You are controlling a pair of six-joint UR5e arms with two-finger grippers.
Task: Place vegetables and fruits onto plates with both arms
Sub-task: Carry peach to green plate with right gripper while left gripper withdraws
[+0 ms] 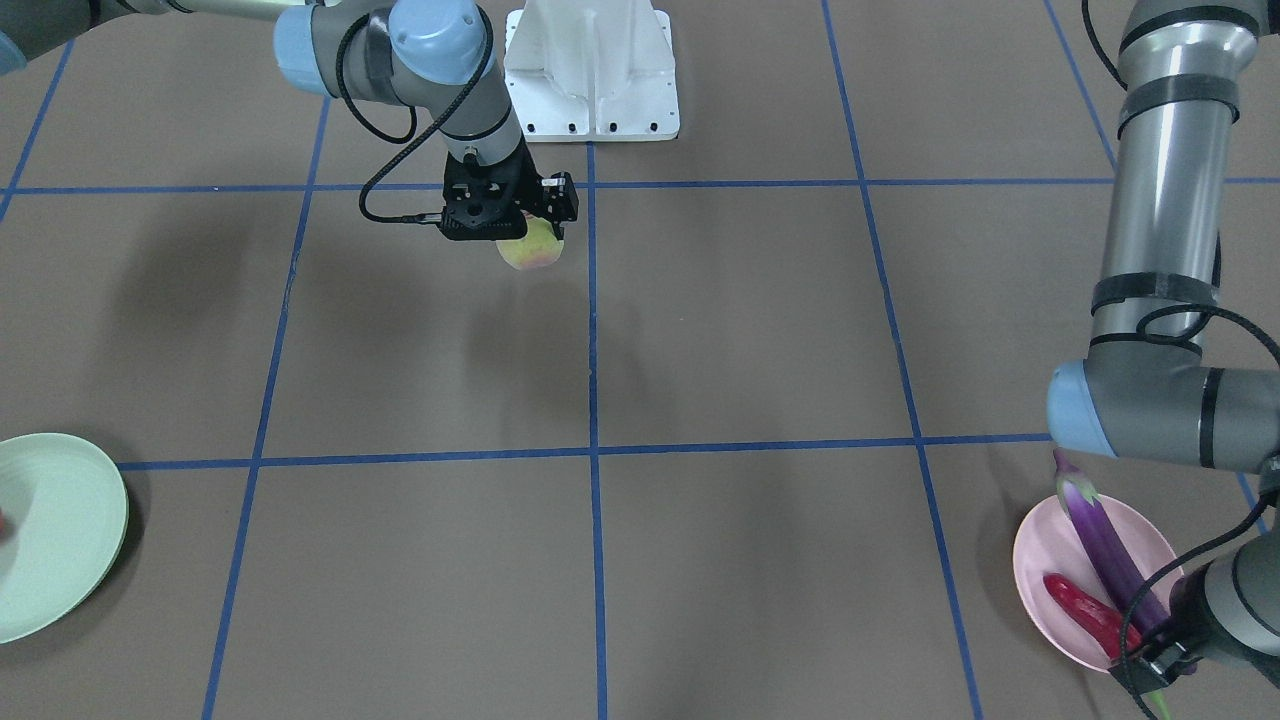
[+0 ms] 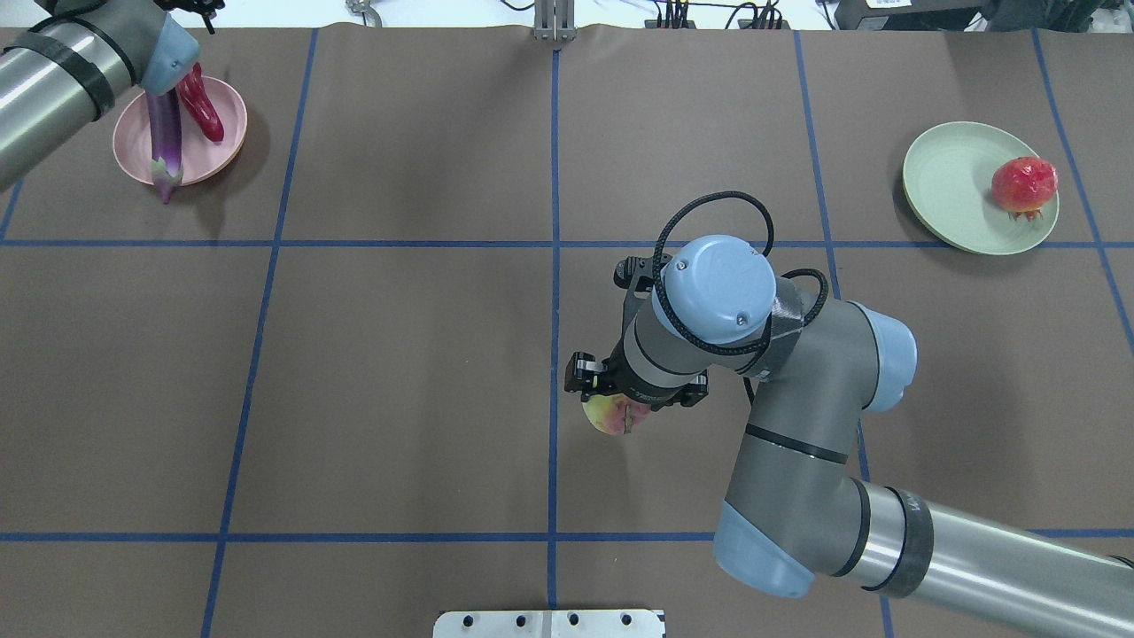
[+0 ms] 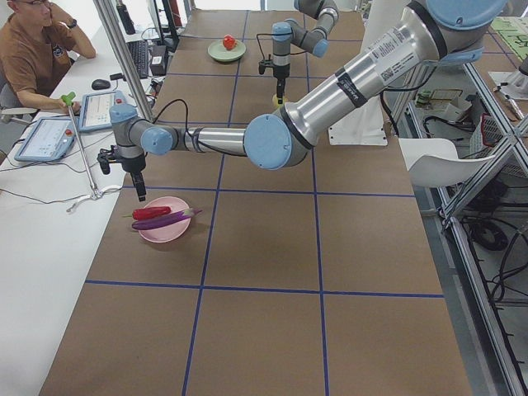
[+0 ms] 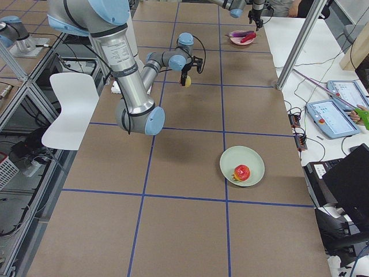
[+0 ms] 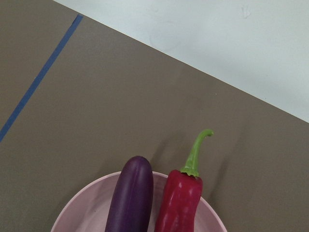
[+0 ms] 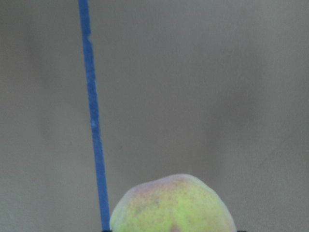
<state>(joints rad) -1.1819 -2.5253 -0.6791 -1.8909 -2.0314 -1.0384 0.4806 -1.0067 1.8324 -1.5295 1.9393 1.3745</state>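
My right gripper is shut on the yellow-green peach and holds it above the table's middle; the peach also shows in the front view and the right wrist view. The pomegranate sits on the mint green plate. The purple eggplant and the red chili lie side by side on the pink plate. My left gripper hangs over that plate's far edge, above the chili. Its fingers are hidden, so I cannot tell whether it is open.
The white pedestal base stands at the table's near edge. An operator sits at a side desk past the pink plate, behind a metal pole. The table's far edge runs close behind the pink plate.
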